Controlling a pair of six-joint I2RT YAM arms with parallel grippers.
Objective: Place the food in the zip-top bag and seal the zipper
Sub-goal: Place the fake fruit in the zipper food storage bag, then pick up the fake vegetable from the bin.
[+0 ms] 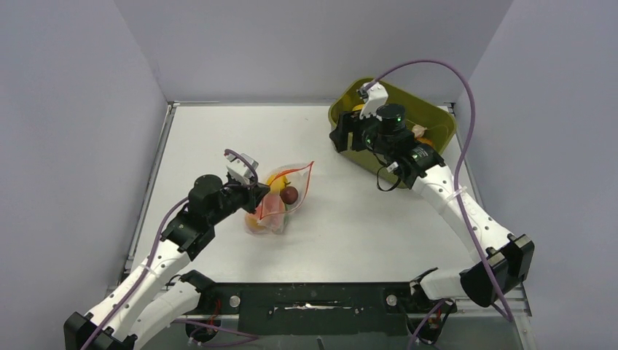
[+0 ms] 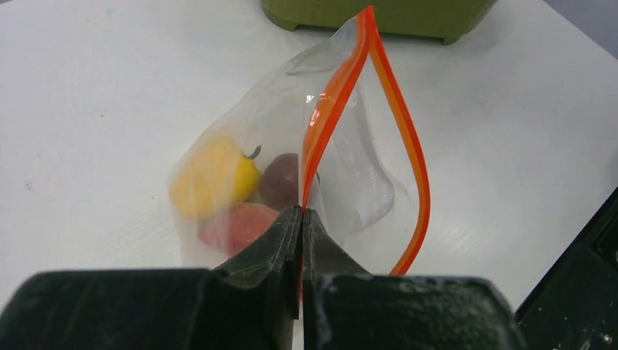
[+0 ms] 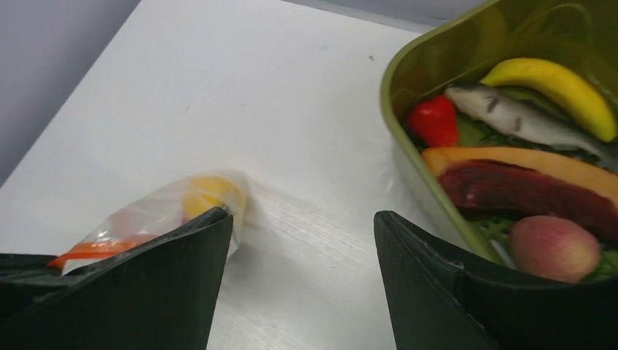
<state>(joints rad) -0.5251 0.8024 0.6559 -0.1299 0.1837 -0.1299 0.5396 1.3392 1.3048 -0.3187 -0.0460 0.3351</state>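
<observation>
The left pincer [image 2: 302,213] pinched the unsealed zipper [image 2: 331,109], some food [image 2: 211,175] bagged just ahead. The right pincer [image 3: 302,219] gaped empty, a peach [image 3: 554,248] waiting beside it.

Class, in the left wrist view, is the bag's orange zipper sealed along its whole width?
No, the two sides of the zipper bow apart, leaving the zip-top bag open.

Soft, even overhead light keeps the white table [image 1: 364,219] bright, with only faint shadows. Small white glints sit on the zip-top bag [image 2: 364,175] along its zipper [image 2: 331,102]; below the bag, the foreground blurs.
</observation>
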